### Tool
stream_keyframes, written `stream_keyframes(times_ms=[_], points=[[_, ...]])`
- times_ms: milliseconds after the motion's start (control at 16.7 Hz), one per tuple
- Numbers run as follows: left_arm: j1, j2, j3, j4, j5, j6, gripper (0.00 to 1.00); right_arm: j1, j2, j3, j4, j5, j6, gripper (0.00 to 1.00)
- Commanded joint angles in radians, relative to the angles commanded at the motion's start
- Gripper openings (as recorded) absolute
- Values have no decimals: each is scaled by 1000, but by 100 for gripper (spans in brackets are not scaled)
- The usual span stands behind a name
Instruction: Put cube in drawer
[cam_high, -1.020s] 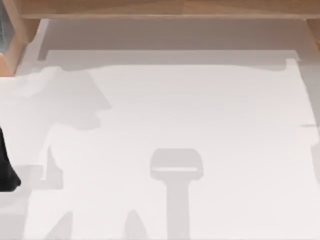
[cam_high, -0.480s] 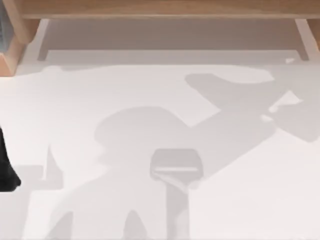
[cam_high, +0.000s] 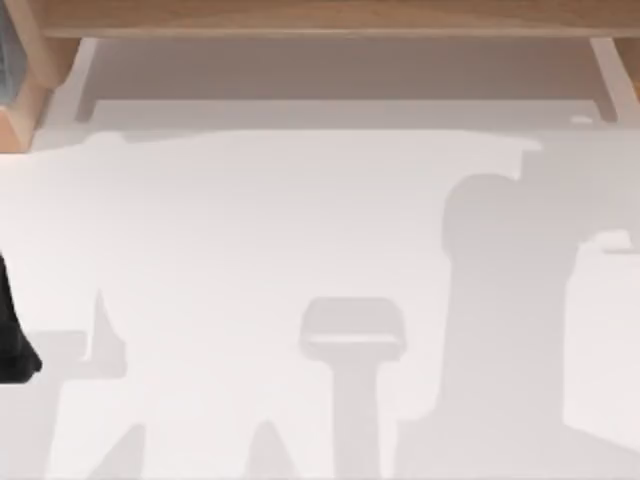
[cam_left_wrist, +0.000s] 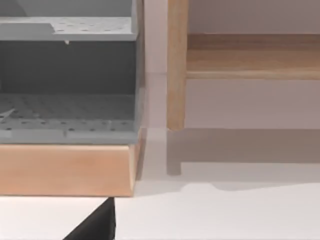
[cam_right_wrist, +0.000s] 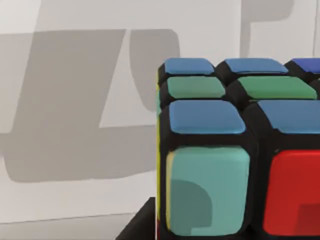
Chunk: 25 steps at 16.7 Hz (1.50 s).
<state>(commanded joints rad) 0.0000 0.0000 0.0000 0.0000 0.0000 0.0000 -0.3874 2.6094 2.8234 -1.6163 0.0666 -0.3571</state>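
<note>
The cube (cam_right_wrist: 235, 150), with black edges and blue, green, teal and red stickers, hangs very close in the right wrist view above the white table (cam_right_wrist: 75, 100). My right gripper is shut on it, and one black finger (cam_right_wrist: 142, 222) shows at its lower corner. The drawer unit (cam_left_wrist: 65, 112) is grey, with perforated trays set in a light wooden frame (cam_left_wrist: 65, 170), and appears ahead in the left wrist view. A black part of my left arm (cam_high: 14, 340) rests at the table's left edge in the top view.
A wooden rail (cam_high: 320, 18) runs along the table's far edge, with a wooden corner (cam_high: 20, 100) at the far left. A wooden post (cam_left_wrist: 176, 65) stands beside the drawer unit. Grey shadows lie across the white table (cam_high: 300, 220), the largest at the right.
The large arm shadow on the table has swept from the left, through the middle, to the right side. The black part of the left arm has stayed put.
</note>
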Motion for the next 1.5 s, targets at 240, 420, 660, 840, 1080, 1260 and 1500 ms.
stream_keyframes(times_ms=[240,420,660,840,1080,1260,1500], points=[[0,0,0,0,0,0,100,15,139,71,-80,-45,5,0],[0,0,0,0,0,0,100,13,157,79,-89,-51,8,0],[0,0,0,0,0,0,100,13,157,79,-89,-51,8,8],[0,0,0,0,0,0,100,13,157,79,-89,-51,8,30],[0,0,0,0,0,0,100,13,157,79,-89,-51,8,60],[0,0,0,0,0,0,100,13,157,79,-89,-51,8,83],[0,0,0,0,0,0,100,13,157,79,-89,-51,8,100]])
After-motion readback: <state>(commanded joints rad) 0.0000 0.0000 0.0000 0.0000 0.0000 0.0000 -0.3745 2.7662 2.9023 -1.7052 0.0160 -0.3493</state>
